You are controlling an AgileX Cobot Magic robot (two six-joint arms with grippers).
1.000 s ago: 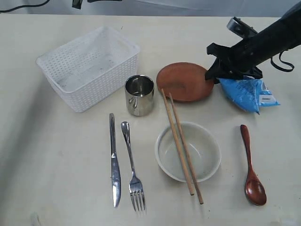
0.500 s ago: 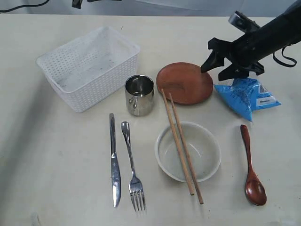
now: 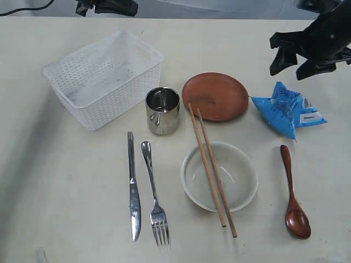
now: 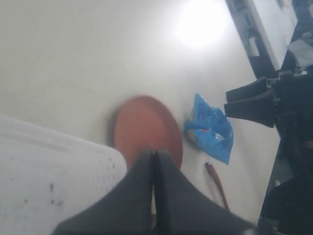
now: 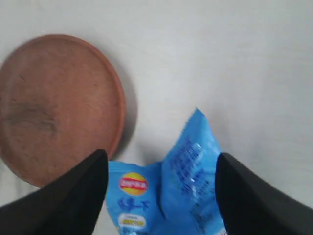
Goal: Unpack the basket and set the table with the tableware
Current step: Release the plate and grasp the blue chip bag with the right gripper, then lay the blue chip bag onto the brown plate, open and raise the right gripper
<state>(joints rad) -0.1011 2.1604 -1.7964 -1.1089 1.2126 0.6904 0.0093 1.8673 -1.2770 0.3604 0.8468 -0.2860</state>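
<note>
On the surface [image 3: 66, 219], we see everything laid out.
Nearest us, knife [image 3: 132, 189], fork [image 3: 153, 189] and spoon [image 3: 290, 189] lie handles pointing away; chopsticks [image 3: 208, 164] slant across the bowl [image 3: 241, 175]; farther left, the basket [image 3: 109, 93]; right end effector [image 3: 288, 70] spread open, left end effector [image 4: 154, 155] pinched closed.

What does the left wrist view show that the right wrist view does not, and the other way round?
Only the left wrist view shows a corner of the basket, the spoon and the shut left gripper. Only the right wrist view shows the round yellow and red logo on the blue packet. Both show the brown plate, the blue packet, the table and the open right gripper.
</note>
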